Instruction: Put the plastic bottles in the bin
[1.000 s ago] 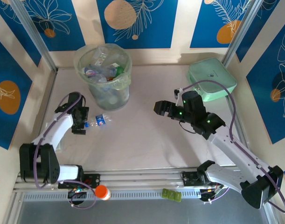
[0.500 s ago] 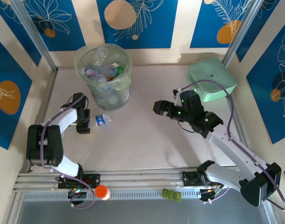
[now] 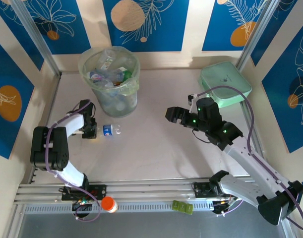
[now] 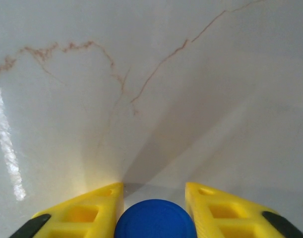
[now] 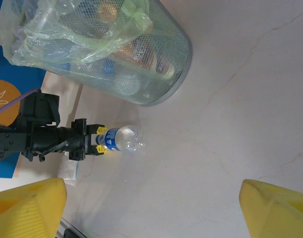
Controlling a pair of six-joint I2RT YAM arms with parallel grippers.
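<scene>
1. Orange and round, a small object (image 3: 107,204) is noted on the near rail (image 3: 151,187) between the arm bases. What it is cannot be told.
2. On the left side of the table (image 3: 156,148), the left gripper (image 3: 90,130) is seen clamped on the cap end of a bottle (image 3: 109,130). In the left wrist view the blue cap (image 4: 154,222) is pinched between the yellow fingers (image 4: 91,213).
3. The bottle is laid on its side on the table surface, its base pointed toward the robot's right, near the bin (image 3: 122,101) but not touching it.
4. The bottle's clear body is dented and looks empty in the right wrist view, so it is judged very light, thin-walled and easily crushed. The plastic is smooth and is expected to be slippery.
5. The neck and cap are judged the stiffest part, and the hold there is sound. Since only one end is gripped, some swing or droop of the body is to be expected on lifting.
6. Mid-table, the right gripper (image 3: 171,114) is held above the surface with its jaws wide apart and nothing between them.
7. Farther off, the grey mesh bin is lined with a clear liner bag (image 5: 82,29); other bottles (image 3: 107,75) are seen lying inside.
8. At the far right, a mint-green case (image 3: 225,82) is noted, well apart from the bottle.
</scene>
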